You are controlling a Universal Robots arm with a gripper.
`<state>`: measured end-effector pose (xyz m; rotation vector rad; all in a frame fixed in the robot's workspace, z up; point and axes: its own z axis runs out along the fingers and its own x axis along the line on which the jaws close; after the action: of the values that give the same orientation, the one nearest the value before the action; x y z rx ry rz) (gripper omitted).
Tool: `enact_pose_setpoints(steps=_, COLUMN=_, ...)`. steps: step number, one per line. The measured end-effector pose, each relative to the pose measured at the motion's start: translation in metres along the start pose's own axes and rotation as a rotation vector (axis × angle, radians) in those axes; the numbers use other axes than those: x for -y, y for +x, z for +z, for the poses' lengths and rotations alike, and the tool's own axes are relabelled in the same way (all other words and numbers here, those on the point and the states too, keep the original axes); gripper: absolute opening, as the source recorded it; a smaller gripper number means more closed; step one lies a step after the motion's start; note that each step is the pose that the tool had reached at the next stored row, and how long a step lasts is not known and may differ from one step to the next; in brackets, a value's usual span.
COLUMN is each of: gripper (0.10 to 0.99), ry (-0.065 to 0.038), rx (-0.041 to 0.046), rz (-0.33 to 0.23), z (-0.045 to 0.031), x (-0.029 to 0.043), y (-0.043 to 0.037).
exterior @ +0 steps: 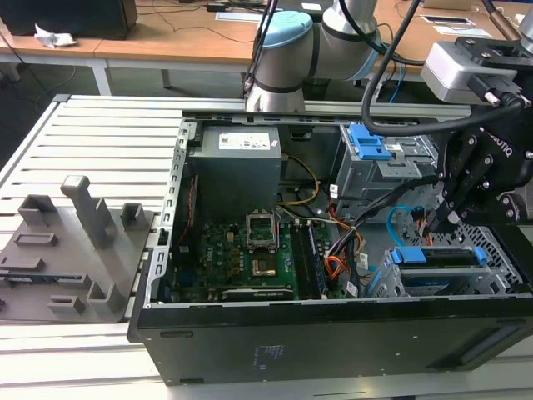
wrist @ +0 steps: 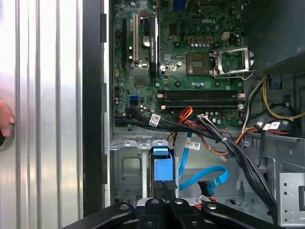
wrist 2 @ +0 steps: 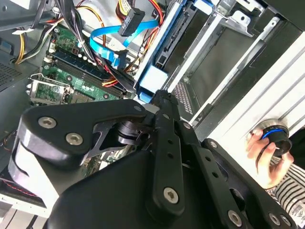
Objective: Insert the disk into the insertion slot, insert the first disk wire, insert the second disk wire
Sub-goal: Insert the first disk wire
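Hanging gripper (exterior: pixel 442 222): black, low over the drive corner of the open computer case (exterior: pixel 166 250), at the exterior view's right.
Fingers (wrist: pixel 167 192): drawn together, pad against pad, with nothing visible between them. In both wrist views the tip is right at the disk's blue end; I cannot tell whether it touches.
Disk (exterior: pixel 437 257): already lying in its bay, with the bright blue carrier framing it. In the first wrist view the blue end (wrist: pixel 161 164) sits flush within the metal frame.
Insertion slot (exterior: pixel 502 250): silver perforated cage around the disk. Its sheet-metal walls show in the second wrist view (wrist 2: pixel 224 62).
Second disk wire (wrist: pixel 213 173): a slim light-blue cable curled in a loop beside the cage. Its dark plug lies loose, off the disk.
First disk wire (wrist 2: pixel 148 8): red and orange strands running to a black plug just beside the blue loop – not seated in the disk.
Motherboard (exterior: pixel 241 250): green, on the case floor, between the case wall and the cage.
Power supply (exterior: pixel 237 167): grey box at the far end of the case.
Hand (wrist 2: pixel 263 153): a person's, outside the case wall, holding a round knob (wrist 2: pixel 276 136) with a blue ring.
Fixture (exterior: pixel 75 250): grey moulded block on the slatted table (exterior: pixel 108 133), right beside the case.
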<state>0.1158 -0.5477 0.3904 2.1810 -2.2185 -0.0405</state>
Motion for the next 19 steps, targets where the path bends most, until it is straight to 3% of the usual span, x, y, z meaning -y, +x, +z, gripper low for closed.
enact_pose_setpoints(steps=1, gripper=0.106, ry=0.0, rx=0.0002, rz=0.0, z=0.0001, x=0.0008, y=0.0)
enact_pose_setpoints(steps=2, gripper=0.106, ry=-0.001, rx=0.0, rz=0.0, z=-0.0001, x=0.0057, y=-0.0005)
enact_pose_setpoints(steps=3, gripper=0.106, ry=-0.003, rx=0.0, rz=0.0, z=-0.0004, x=0.0172, y=-0.0037)
enact_pose_setpoints(steps=5, gripper=0.106, ry=-0.005, rx=-0.0001, rz=0.0, z=-0.0005, x=0.0239, y=-0.0085)
enact_pose_setpoints(steps=13, gripper=0.106, ry=-0.005, rx=-0.0019, rz=0.0, z=-0.0005, x=0.0317, y=-0.0421)
enact_pose_setpoints(steps=15, gripper=0.106, ry=-0.005, rx=-0.002, rz=0.0, z=0.0009, x=0.0324, y=-0.0478)
enact_pose_setpoints(steps=19, gripper=0.106, ry=-0.005, rx=-0.002, rz=0.0, z=0.0128, x=0.0338, y=-0.0506)
